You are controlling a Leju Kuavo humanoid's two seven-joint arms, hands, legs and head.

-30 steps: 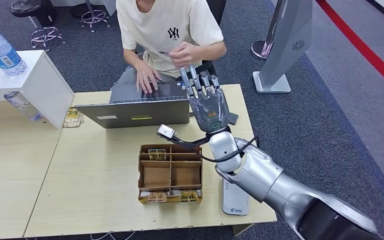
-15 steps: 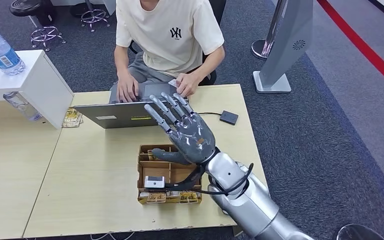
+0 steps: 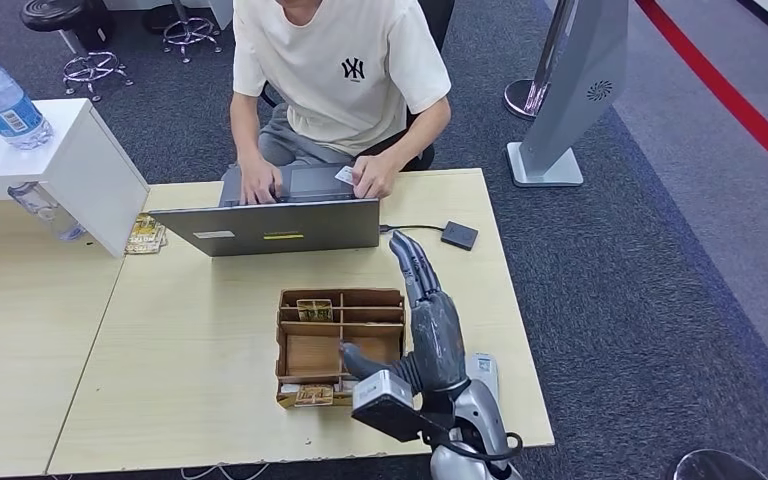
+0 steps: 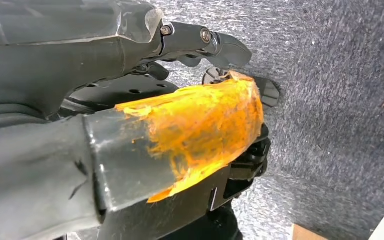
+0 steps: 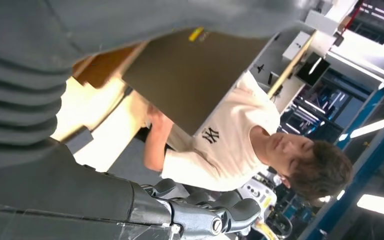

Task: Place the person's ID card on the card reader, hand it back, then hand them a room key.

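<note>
My right hand [image 3: 428, 325] hovers over the right side of the wooden organizer box [image 3: 291, 345], fingers stretched out and thumb apart, holding nothing. Its dark fingers [image 5: 215, 215] show in the right wrist view, with the person [image 5: 230, 145] beyond them. The person [image 3: 335, 60] sits behind the laptop [image 3: 270, 228] and pinches a white ID card [image 3: 345, 175] over its keyboard. Room key cards [image 3: 314, 309] lie in the box's compartments. A white flat reader [image 3: 483, 368] lies beside my wrist, partly hidden. My left hand [image 4: 190, 125], its thumb wrapped in orange tape, hangs over grey carpet and holds nothing.
A small black cabled device [image 3: 458, 235] lies right of the laptop. A white cabinet [image 3: 70, 165] with a water bottle [image 3: 5, 100] stands at the left. A grey kiosk stand [image 3: 570, 90] rises past the table's far right corner.
My right hand has drawn back from the person and come down over the box. The person brought the card down to the laptop.
</note>
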